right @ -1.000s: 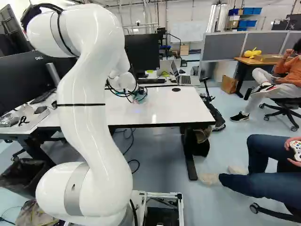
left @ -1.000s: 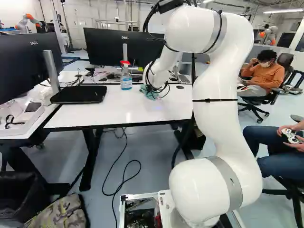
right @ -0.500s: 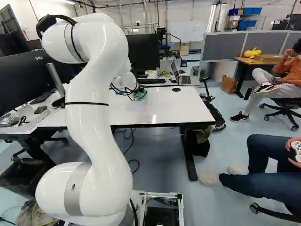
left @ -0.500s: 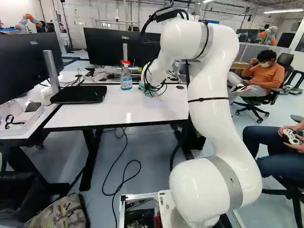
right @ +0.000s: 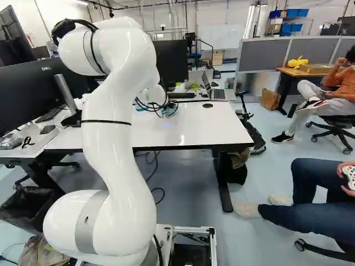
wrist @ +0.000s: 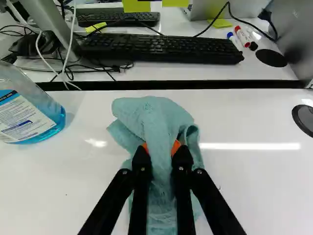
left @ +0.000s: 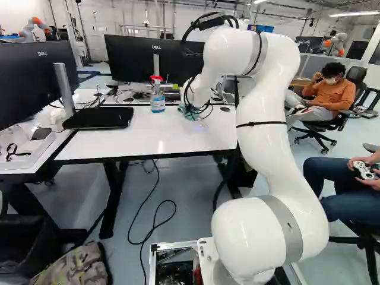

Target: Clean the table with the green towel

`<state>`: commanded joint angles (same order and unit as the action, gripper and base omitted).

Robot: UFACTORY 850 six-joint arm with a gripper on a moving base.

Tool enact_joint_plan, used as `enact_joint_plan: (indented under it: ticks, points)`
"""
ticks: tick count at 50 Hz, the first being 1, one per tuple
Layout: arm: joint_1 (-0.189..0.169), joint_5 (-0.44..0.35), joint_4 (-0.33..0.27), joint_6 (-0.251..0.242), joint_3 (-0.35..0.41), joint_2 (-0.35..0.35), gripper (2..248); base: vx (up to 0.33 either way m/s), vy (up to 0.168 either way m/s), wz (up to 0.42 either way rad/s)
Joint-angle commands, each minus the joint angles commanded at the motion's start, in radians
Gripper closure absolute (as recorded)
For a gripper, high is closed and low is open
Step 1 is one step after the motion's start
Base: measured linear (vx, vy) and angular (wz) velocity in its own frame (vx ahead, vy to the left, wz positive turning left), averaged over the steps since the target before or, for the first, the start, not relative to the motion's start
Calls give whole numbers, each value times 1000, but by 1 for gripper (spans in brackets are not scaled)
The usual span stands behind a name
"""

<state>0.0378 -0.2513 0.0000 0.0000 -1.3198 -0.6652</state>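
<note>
At the far part of the white table (left: 148, 133), my gripper (left: 193, 109) is low over the top, largely covered by its own cables and the wrist. The green towel (left: 186, 114) shows beneath it. From the wrist, I see the gripper (wrist: 161, 149) shut on the bunched green towel (wrist: 157, 120), with its orange pads pressing a fold from both sides. Loose cloth spreads ahead of the fingers and under them on the tabletop.
A spray bottle (wrist: 29, 110) of blue liquid stands beside the towel. Beyond the table's far edge lie a keyboard (wrist: 161, 49), markers (wrist: 242, 36) and cables. Monitors (left: 133, 59) stand behind and to the left. A black tablet-like base (left: 98, 117) rests at the left.
My arm has carried the gripped towel a little farther across the tabletop; over the last half second it has shifted rightward, away from the bottle. The base has stayed put.
</note>
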Motion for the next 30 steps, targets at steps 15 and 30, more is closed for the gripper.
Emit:
enact_joint_plan:
  ticks: [15,30]
  points:
    - [0,6,0,0,6,23,194,0,0,0]
    - [7,55,0,0,14,56,194,0,0,0]
